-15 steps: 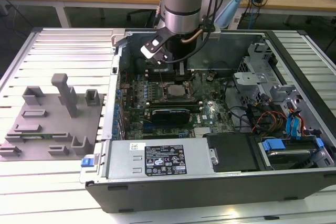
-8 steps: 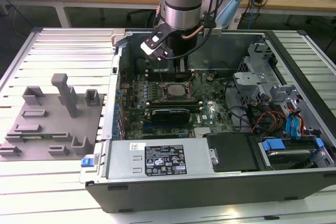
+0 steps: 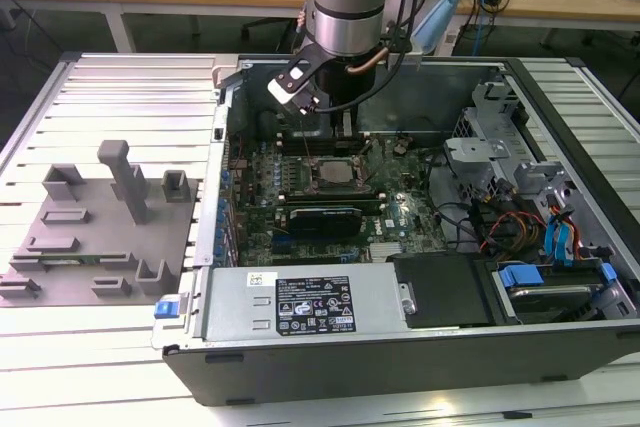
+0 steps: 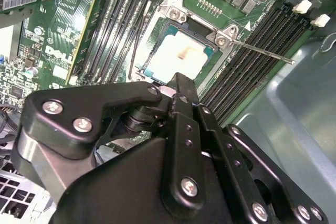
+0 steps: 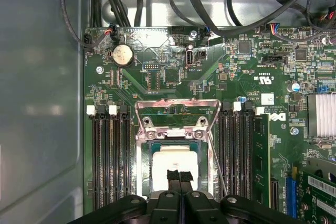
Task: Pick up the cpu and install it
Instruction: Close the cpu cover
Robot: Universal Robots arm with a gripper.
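The gripper [image 5: 180, 177] is lowered into the open computer case [image 3: 400, 357], and its two black jaws are pressed together with no gap between the tips. They hold nothing. The cpu [image 5: 164, 162] lies flat in its socket on the green motherboard [image 5: 157, 61], with the silvery-white top facing up. In the first wrist view the joined tips stand directly over the middle of the chip; whether they touch its top cannot be told. In the second wrist view the tips cover one edge of the chip and the rest of the top is free. The socket frame [image 5: 177, 103] is swung open beside the chip, and the thin lever [image 4: 262, 52] sticks out across the memory slots [image 5: 110, 156]. In the exterior view the arm [image 3: 345, 7] comes down at 12 o'clock from the socket, the labelled power box [image 3: 300, 307] lies at 6 o'clock from it, and the grey tray [image 3: 90, 237] with upright posts rests at 9 o'clock, outside the case.
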